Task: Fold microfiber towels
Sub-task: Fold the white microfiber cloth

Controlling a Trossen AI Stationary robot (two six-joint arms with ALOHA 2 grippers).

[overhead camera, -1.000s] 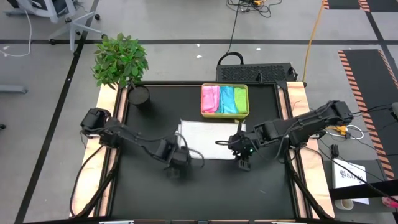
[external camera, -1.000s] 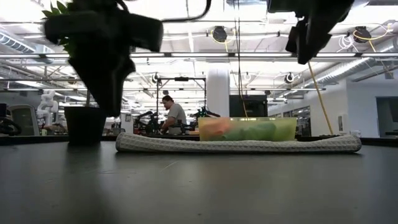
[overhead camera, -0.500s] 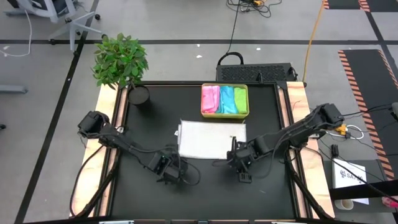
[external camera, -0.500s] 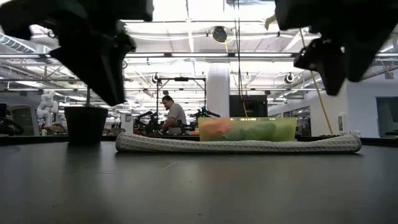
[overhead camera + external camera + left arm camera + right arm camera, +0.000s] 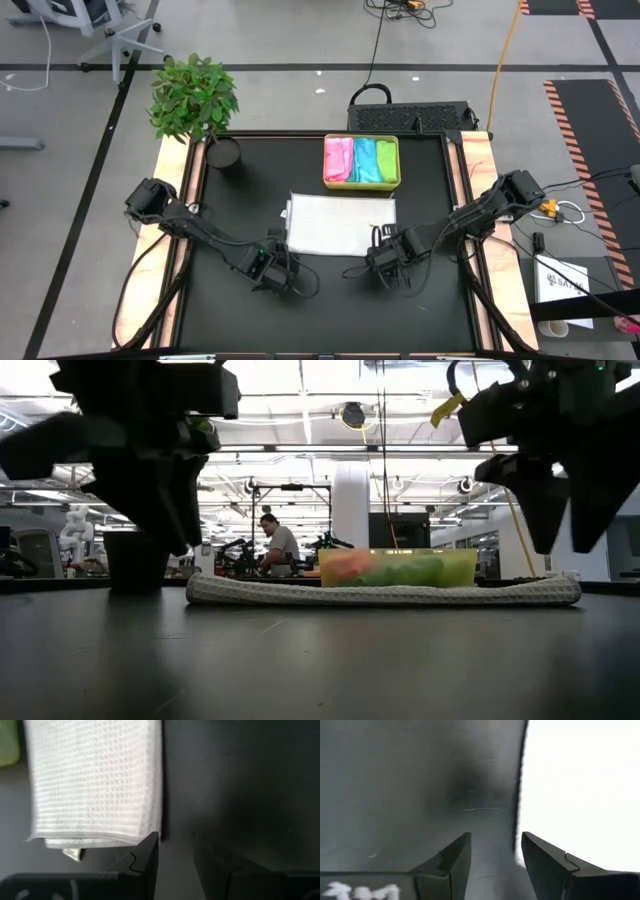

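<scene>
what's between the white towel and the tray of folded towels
Nothing: in the high view a bare strip of black table separates the white towel from the tray.

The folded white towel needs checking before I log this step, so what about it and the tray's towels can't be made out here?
- Folded white waffle-weave microfiber towel: layer count unreadable; high view too small, left wrist view cuts it off, right wrist view glares.
- Its tag: too small to read.
- Yellow-green plastic tray: pink, light blue and green towels show; any others are hidden. In the low view its translucent wall blurs them.
</scene>
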